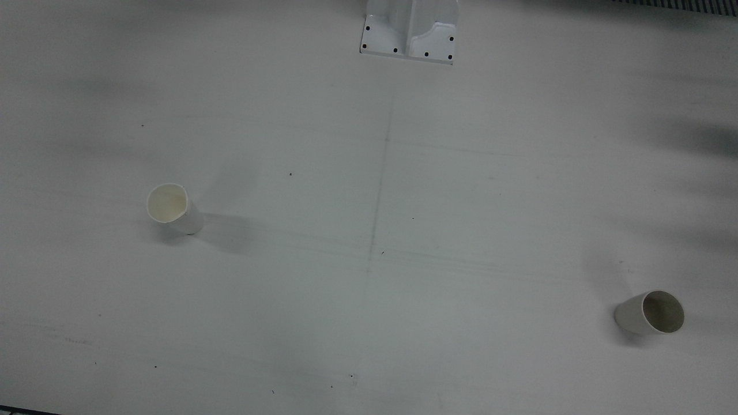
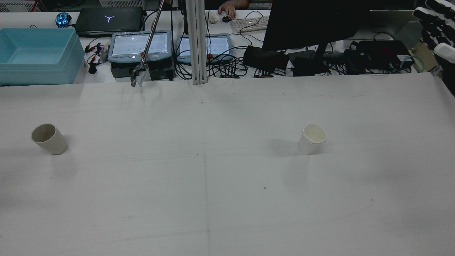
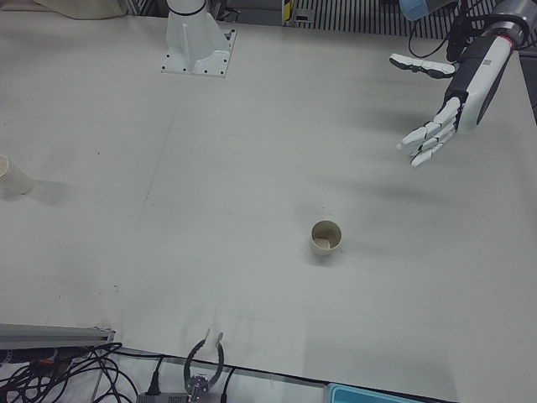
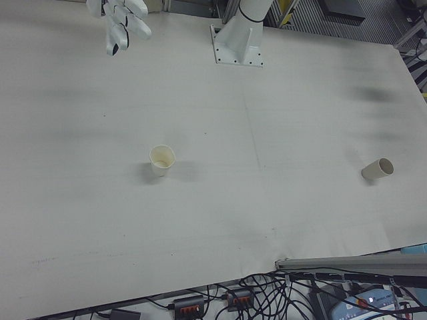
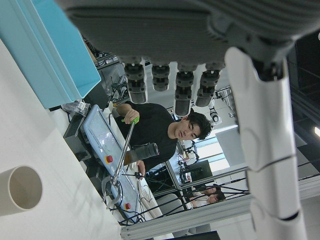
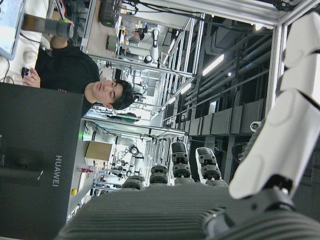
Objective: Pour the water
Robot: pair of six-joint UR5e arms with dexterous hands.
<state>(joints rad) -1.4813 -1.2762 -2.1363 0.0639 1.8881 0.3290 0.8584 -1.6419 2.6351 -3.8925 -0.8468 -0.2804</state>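
Two paper cups stand upright on the white table, far apart. The beige cup [image 2: 48, 138] [image 1: 651, 312] [image 3: 325, 238] [image 4: 377, 169] is on my left half; it also shows in the left hand view [image 5: 20, 189]. The white cup [image 2: 312, 139] [image 1: 173, 208] [image 4: 161, 160] [image 3: 13, 176] is on my right half. My left hand [image 3: 438, 126] hovers open with fingers spread, high and well behind the beige cup. My right hand [image 4: 122, 21] [image 2: 436, 25] hangs open above the table's corner, far from the white cup. Neither hand holds anything. I cannot tell what the cups contain.
An arm pedestal base [image 1: 409, 31] is bolted at the robot's edge of the table. Beyond the far edge are a blue bin [image 2: 37, 55], tablets [image 2: 138, 44], a dark monitor [image 2: 312, 23], cables, and a person holding a grabber tool [image 2: 138, 74] over the table edge.
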